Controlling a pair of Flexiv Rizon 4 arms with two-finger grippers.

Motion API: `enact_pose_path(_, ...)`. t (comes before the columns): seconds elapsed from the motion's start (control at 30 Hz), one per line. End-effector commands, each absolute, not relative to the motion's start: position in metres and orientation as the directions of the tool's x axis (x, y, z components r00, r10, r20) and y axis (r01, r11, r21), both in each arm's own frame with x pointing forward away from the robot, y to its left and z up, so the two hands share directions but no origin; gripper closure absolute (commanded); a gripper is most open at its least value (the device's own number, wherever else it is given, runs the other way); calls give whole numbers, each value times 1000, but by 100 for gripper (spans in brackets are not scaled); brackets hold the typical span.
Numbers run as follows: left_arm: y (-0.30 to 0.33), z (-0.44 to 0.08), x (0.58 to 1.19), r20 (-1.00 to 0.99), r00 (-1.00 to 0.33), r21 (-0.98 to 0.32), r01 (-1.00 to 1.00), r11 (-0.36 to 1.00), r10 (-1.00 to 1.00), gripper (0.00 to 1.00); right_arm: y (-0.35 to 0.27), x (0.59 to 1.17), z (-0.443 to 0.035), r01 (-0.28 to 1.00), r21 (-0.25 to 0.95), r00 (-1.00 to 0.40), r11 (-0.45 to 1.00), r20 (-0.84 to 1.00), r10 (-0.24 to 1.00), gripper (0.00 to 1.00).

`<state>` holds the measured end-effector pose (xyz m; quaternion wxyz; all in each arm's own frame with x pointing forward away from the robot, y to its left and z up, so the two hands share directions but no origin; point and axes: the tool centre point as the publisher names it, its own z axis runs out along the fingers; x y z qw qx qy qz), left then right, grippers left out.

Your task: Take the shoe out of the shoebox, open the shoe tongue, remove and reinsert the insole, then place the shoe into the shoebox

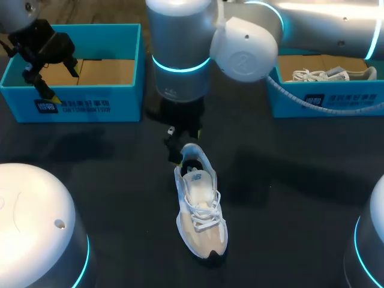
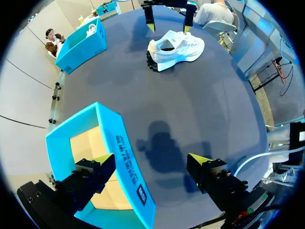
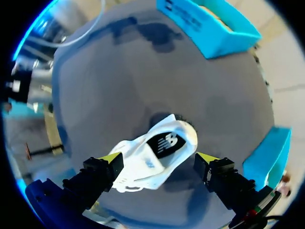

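A white shoe [image 1: 201, 210] stands upright on the dark table [image 1: 288, 192], toe toward the robot, well clear of both blue boxes. The right gripper [image 3: 158, 157] hangs over the shoe's heel opening with its jaws apart, one finger to each side and neither seeming to touch it. The left gripper [image 2: 151, 160] hovers at the empty left shoebox [image 1: 123, 102], jaws apart astride the front wall.

With the shoe out of the box and its laces crossed over the tongue, the work appears to be at the tongue-opening step. The next move likely calls for the right gripper to drop, pinch the tongue's edge and draw it toward the toe without dragging the shoe.

Each box front bears a dark label [image 1: 72, 107] with white print. A white logo on a dark patch [image 3: 164, 142] shows at the shoe's opening. The right shoebox [image 1: 348, 102] holds a second shoe [image 1: 327, 75].
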<state>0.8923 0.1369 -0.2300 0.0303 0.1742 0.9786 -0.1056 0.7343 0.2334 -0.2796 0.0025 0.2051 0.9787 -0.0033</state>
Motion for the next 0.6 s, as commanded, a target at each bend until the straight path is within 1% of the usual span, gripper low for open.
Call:
enact_pose_path(0.03,137,-230,892,-95,-937,-193,348,917,335,0,247,740,-287,-164,-124,-980,979,-96,-177,0)
enact_pose_path(0.1,137,-230,892,-95,-937,-193,348,917,335,0,247,742,-289,-200,-121,-969,972,-123,-214,0)
enact_pose_path(0.47,137,-230,892,-95,-937,-193,348,917,335,0,235,753,-294,-205,-129,-965,970,-137,-223,0)
enact_pose_path(0.6,137,-230,892,-95,-937,-193,348,917,335,0,232,761,-295,-219,-111,-962,969,-143,-234,0)
